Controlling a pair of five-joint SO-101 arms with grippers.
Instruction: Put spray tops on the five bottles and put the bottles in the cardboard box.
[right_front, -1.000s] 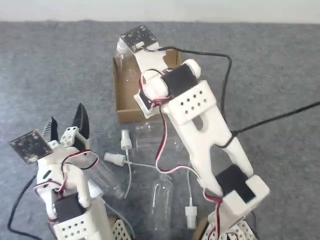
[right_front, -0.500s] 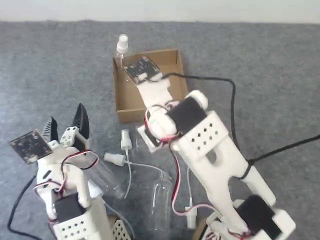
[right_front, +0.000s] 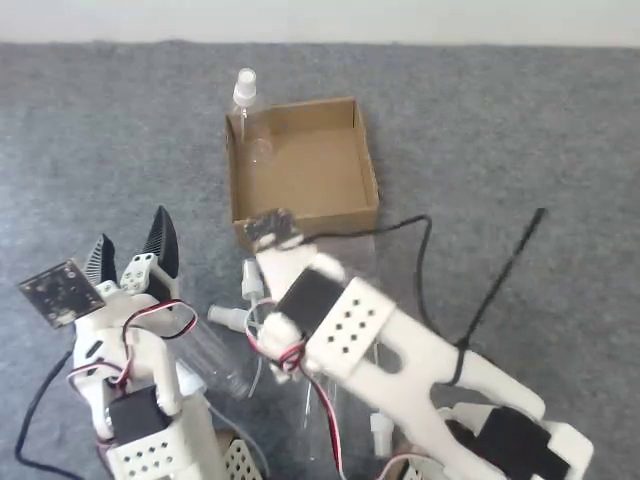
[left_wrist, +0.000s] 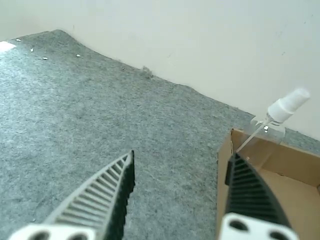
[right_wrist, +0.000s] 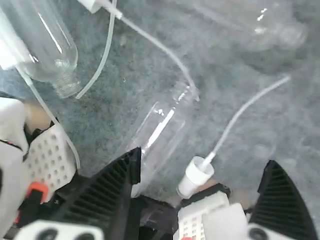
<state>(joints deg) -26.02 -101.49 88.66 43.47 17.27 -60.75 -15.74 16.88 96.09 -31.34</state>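
Note:
The cardboard box (right_front: 345, 160) sits at the far middle of the grey carpet. A clear bottle with a white spray top (right_front: 245, 95) stands in its far-left corner, also seen as the capped bottle (left_wrist: 280, 112) past the box wall (left_wrist: 225, 170). My left gripper (left_wrist: 182, 157) (right_front: 132, 228) hangs open and empty, near left of the box. My right gripper (right_wrist: 204, 160) is open just above an uncapped bottle (right_wrist: 160, 130) and a loose spray top (right_wrist: 196, 176) lying between its fingers. Two more bare bottles (right_wrist: 45, 45) (right_wrist: 260, 30) lie farther off.
The right arm (right_front: 350, 330) lies across the near middle and hides most of the loose bottles. Spray tops (right_front: 250, 280) (right_front: 228, 318) (right_front: 380, 435) and a bottle (right_front: 215, 355) lie around it. Thin dip tubes (right_wrist: 150, 45) trail over the carpet.
The right arm has drawn back from the box to the near side, leaving the capped bottle standing in the far-left corner. The left arm has not moved.

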